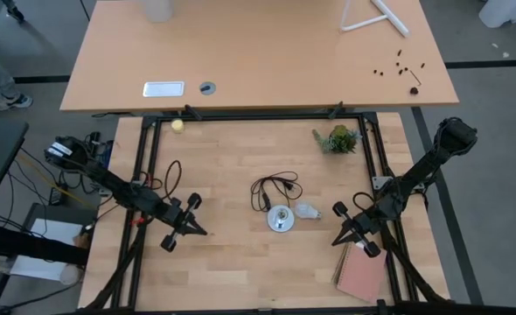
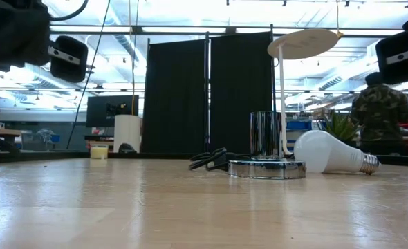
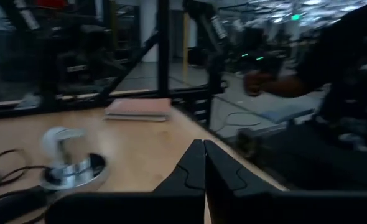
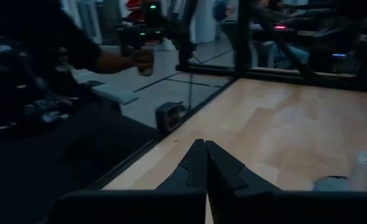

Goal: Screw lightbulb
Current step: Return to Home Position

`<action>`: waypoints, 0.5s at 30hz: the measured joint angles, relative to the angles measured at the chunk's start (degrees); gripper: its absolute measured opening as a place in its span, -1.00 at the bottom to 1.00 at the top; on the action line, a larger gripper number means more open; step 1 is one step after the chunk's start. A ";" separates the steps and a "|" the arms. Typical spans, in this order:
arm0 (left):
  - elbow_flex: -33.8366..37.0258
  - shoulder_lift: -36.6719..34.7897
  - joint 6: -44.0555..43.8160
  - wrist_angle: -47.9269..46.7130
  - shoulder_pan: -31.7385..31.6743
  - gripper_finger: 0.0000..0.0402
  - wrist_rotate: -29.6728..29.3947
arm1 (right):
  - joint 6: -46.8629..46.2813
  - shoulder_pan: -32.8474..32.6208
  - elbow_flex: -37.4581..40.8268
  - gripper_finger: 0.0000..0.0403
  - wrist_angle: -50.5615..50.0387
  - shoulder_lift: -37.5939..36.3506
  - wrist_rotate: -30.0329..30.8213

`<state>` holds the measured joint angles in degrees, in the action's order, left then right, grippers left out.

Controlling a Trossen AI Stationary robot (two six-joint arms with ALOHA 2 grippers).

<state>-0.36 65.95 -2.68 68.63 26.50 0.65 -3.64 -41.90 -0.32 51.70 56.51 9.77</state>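
White lightbulb lies on its side on wooden desk, between left end effector and right end effector, nearer to right one. Grey screw base points toward right end effector. Bulb just beside round silver socket disc, not screwed in. Black cord coiled next to disc. Left end effector above desk, well apart from disc, fingers clenched on nothing. Right end effector also clenched, empty; pink notebook just beside it.
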 joint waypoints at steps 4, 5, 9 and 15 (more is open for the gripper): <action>0.00 -0.02 0.97 -1.26 0.00 -0.97 -5.87 | 0.22 0.05 0.00 -0.97 -0.09 0.00 5.16; 0.00 -0.02 0.99 -2.07 0.00 -0.97 -7.39 | 0.55 0.08 0.00 -0.96 -0.05 0.00 6.94; 0.00 -0.01 0.98 -4.17 -0.02 -0.96 -10.54 | 3.60 0.08 0.00 -0.94 -0.04 0.00 11.70; -0.12 0.00 0.97 -4.32 -0.02 -0.96 -10.62 | 3.62 0.08 0.00 -0.91 0.01 0.00 11.75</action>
<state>-0.48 65.95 -1.72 64.31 26.48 -9.96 -0.02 -41.82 -0.32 51.71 56.51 21.52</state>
